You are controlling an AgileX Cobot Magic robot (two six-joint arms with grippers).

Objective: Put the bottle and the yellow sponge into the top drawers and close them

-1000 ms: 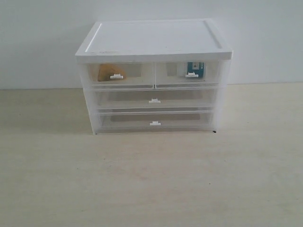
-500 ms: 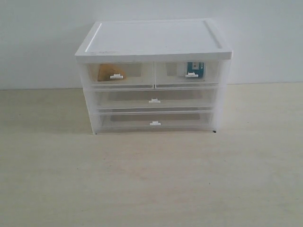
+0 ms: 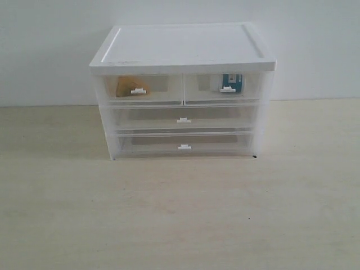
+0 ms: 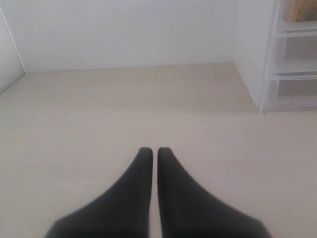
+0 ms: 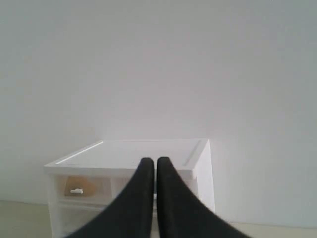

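A white drawer cabinet (image 3: pixel 183 48) stands at the back of the table. Both top drawers are pushed in. The yellow sponge (image 3: pixel 127 86) shows through the left top drawer (image 3: pixel 145 88), and the bottle (image 3: pixel 231 82) with its teal-blue label shows through the right top drawer (image 3: pixel 222 87). Neither arm appears in the exterior view. My left gripper (image 4: pixel 151 150) is shut and empty above bare table, left of the cabinet (image 4: pixel 255 54). My right gripper (image 5: pixel 151 160) is shut and empty, held away from the cabinet (image 5: pixel 133 153); the sponge (image 5: pixel 79 186) is faintly visible there.
Two full-width translucent drawers (image 3: pixel 183 118) (image 3: pixel 184 144) sit shut below the top pair. A pale wooden table (image 3: pixel 180 208) spreads in front of the cabinet, and a white wall (image 3: pixel 45 50) stands behind it.
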